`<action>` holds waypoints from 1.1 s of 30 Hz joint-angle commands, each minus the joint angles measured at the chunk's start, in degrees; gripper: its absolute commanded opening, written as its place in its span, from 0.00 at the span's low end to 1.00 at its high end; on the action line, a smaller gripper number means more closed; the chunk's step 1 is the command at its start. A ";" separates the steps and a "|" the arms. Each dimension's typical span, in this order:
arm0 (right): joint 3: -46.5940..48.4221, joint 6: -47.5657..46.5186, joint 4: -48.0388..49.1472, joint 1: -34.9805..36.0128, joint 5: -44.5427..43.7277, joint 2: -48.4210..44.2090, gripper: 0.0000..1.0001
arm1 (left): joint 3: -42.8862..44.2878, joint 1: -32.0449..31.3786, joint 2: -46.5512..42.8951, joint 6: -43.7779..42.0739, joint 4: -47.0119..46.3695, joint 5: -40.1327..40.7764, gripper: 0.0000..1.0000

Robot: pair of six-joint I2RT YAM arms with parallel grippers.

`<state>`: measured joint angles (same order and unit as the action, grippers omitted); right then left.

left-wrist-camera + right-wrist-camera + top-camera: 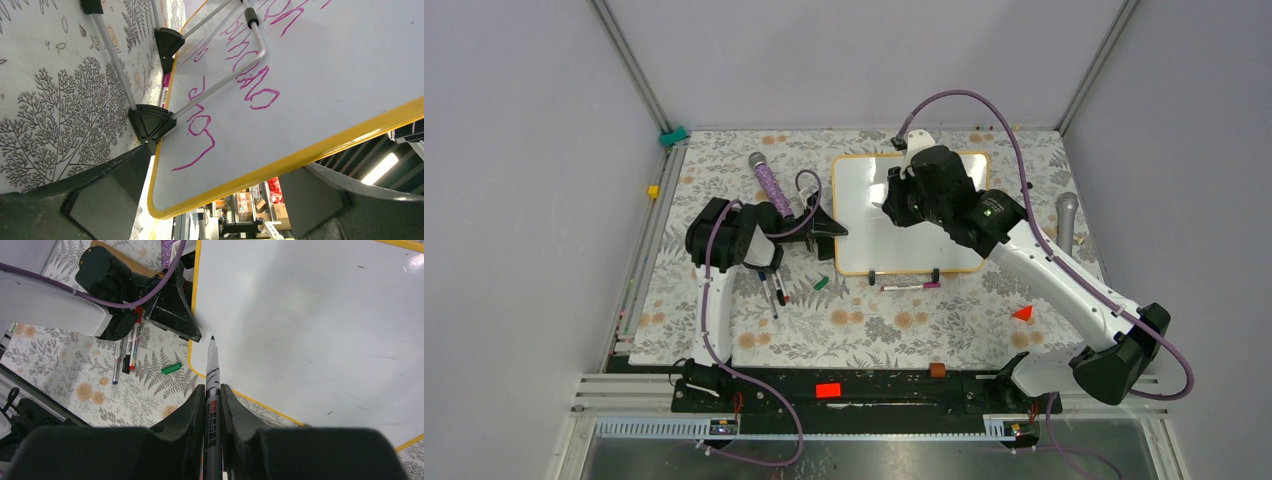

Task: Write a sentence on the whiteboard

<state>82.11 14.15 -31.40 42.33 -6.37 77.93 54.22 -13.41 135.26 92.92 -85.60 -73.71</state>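
The whiteboard lies in the middle of the floral mat, white with a yellow-orange frame. Its top face is blank; no sentence shows on it. My right gripper hovers over the board's left part, shut on a marker whose green tip points at the board just inside the frame. My left gripper stands open at the board's left edge. In the left wrist view the framed edge runs between the wide jaws of the left gripper. Magenta scribbles cover the underside.
A green cap and several pens lie left of the board. A magenta marker rests by its black feet. A purple microphone lies at the back left, a grey one at the right, and a red triangle nearer.
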 commanded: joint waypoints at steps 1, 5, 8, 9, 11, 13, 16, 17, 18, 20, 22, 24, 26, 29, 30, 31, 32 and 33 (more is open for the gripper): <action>2.68 1.85 0.50 0.28 -0.46 0.93 0.00 | -0.78 0.05 5.52 -4.78 1.05 1.77 0.99; 3.42 2.43 0.48 0.28 -0.36 1.83 0.00 | -0.48 0.05 5.60 -4.52 1.05 1.95 0.99; 3.88 3.09 0.52 0.30 -0.12 2.34 0.00 | -0.34 0.15 5.63 -3.96 1.14 2.31 0.99; 4.00 3.08 0.48 0.30 -0.05 2.48 0.00 | -0.34 0.14 5.67 -3.86 1.14 2.32 0.99; 4.16 3.05 0.48 0.24 0.03 2.77 0.00 | -0.38 0.14 5.63 -3.59 1.11 2.41 0.99; 4.17 3.07 0.50 0.30 0.12 2.84 0.00 | -0.56 0.07 5.62 -3.54 1.06 2.45 0.99; 4.12 3.08 0.47 0.22 0.12 2.94 0.00 | -0.51 -0.02 5.63 -3.78 1.06 2.37 0.99; 4.07 3.03 0.49 0.28 0.13 3.00 0.00 | -0.47 -0.04 5.67 -3.80 1.11 2.44 0.99; 4.11 3.01 0.52 0.25 0.23 2.94 0.00 | -0.44 -0.16 5.63 -3.88 1.18 2.49 0.99; 4.11 2.91 0.48 0.27 0.26 2.97 0.00 | -0.43 -0.35 5.63 -3.60 1.15 2.60 0.99; 4.18 2.81 0.51 0.28 0.37 2.98 0.00 | -0.56 -0.40 5.57 -3.42 1.12 2.51 0.99; 4.27 2.80 0.51 0.29 0.47 2.93 0.00 | -1.04 -0.49 5.39 -3.28 1.12 2.71 0.99; 4.29 2.75 0.49 0.29 0.56 2.85 0.00 | -1.50 -0.60 5.20 -2.87 1.09 3.27 0.99; 4.29 2.87 0.51 0.27 0.65 2.92 0.00 | -1.74 -0.96 5.12 -2.82 1.10 3.37 0.99; 4.29 2.90 0.50 0.30 0.75 2.85 0.00 | -1.81 -0.94 5.02 -2.83 1.07 3.35 0.99; 4.29 3.03 0.51 0.28 0.80 2.91 0.00 | -1.83 -1.00 5.02 -2.84 1.05 3.31 0.99; 4.29 3.15 0.49 0.25 0.70 3.07 0.00 | -1.77 -0.96 5.09 -2.90 1.05 3.16 0.99; 4.37 3.41 0.51 0.27 0.55 3.21 0.00 | -1.56 -0.97 5.14 -2.92 1.06 3.07 0.99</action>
<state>83.81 16.78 -31.40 42.33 -6.35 80.75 54.61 -13.56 135.57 93.41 -85.86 -73.30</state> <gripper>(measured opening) 0.195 0.984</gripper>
